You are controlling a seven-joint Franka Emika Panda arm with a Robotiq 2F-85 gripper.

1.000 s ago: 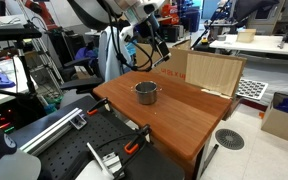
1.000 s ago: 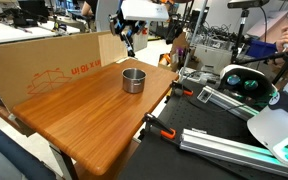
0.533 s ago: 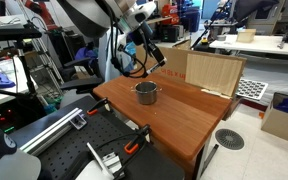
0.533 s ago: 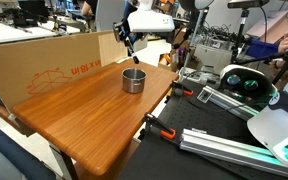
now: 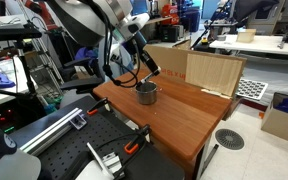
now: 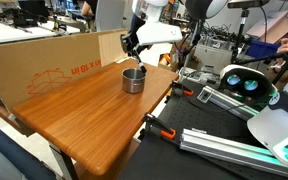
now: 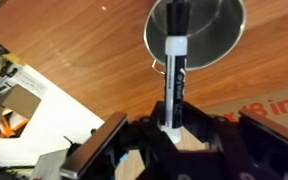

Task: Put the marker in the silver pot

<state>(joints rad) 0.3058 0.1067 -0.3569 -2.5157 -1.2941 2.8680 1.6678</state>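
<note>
Gripper (image 7: 171,130) holds marker (image 7: 174,65) over silver pot (image 7: 212,32); cardboard box (image 6: 54,65) stands nearby.

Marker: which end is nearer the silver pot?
The black-tipped free end of the marker points toward the silver pot; the pincer grips the opposite end.

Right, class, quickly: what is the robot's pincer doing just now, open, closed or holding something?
Pincer: closed on the marker, whose far end points toward the silver pot.
</note>
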